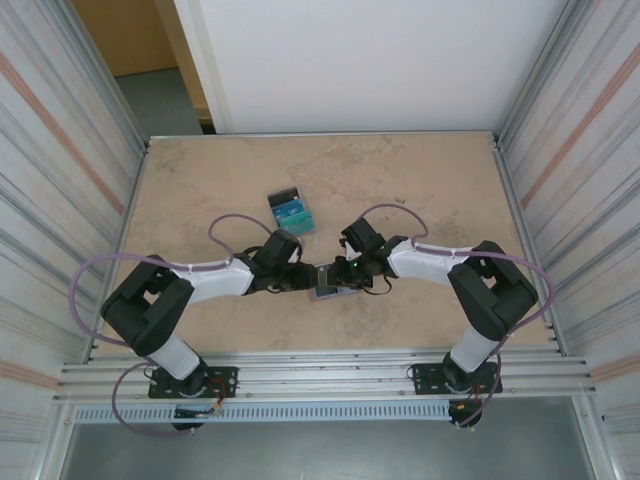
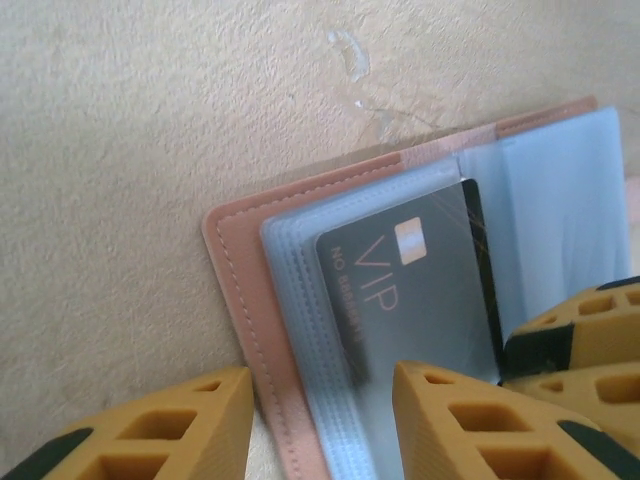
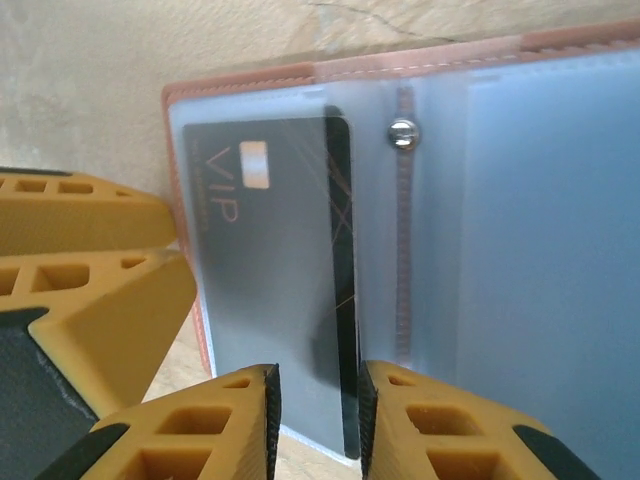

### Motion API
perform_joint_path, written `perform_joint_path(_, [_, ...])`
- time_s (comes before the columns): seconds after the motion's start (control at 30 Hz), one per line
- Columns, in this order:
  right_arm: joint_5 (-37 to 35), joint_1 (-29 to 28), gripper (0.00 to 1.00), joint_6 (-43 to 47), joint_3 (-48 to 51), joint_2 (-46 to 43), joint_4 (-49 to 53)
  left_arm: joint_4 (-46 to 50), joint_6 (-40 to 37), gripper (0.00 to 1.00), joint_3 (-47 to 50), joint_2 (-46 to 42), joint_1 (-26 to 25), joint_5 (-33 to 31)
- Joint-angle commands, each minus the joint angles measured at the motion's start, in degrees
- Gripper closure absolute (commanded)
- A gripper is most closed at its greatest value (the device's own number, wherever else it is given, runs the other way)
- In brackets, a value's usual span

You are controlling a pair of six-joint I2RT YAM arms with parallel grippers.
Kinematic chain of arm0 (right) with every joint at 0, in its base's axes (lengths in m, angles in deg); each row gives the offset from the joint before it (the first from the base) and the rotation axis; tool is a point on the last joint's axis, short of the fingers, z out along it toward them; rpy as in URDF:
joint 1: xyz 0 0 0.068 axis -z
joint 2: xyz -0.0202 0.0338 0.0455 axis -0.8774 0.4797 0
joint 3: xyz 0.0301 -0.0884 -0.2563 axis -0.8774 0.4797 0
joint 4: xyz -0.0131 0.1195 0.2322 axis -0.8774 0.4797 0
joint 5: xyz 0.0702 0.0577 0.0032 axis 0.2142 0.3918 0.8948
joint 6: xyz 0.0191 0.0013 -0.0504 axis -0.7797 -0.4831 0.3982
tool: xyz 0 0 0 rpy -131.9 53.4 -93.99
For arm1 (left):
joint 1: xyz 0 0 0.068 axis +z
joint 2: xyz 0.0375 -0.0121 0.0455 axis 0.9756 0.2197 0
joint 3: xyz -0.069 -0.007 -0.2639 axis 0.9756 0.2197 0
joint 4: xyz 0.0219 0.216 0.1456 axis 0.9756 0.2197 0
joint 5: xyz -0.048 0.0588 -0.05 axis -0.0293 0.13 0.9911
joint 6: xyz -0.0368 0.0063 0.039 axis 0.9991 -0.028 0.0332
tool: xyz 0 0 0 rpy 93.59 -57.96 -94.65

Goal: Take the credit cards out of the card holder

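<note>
At the bottom of the right wrist view, the right gripper [image 3: 318, 385] has its jaws narrow astride the dark card [image 3: 270, 260]; pinched or not, I cannot tell. The left gripper [image 2: 320, 390], jaws wider, straddles the card holder [image 2: 240, 270] at mid-frame. Pin that flap to the desk [image 2: 120, 120] and draw the card straight out.

Even soft light, top view sharp; wrist close-ups slightly blurry, card holder [image 3: 520, 250] plastic hazy, mild sheen.

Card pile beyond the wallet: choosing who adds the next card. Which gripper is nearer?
Left. The left gripper meets the card holder from the left, nearside of the pile; the right gripper from the right, farther.
</note>
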Motion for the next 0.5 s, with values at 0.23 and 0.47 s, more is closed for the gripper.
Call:
perform_joint_path(0.23, [-0.58,0.24,0.74,-2.44,2.23,-2.01,-2.03,7.13,-2.89,0.58,-2.09,-3.27,-1.19,-8.55])
perform_joint_path(0.47, [0.44,1.47,0.73,-1.00,3.62,-3.25,-4.09,13.79,-4.22,0.49,-5.11,-2.69,-4.87,-16.28])
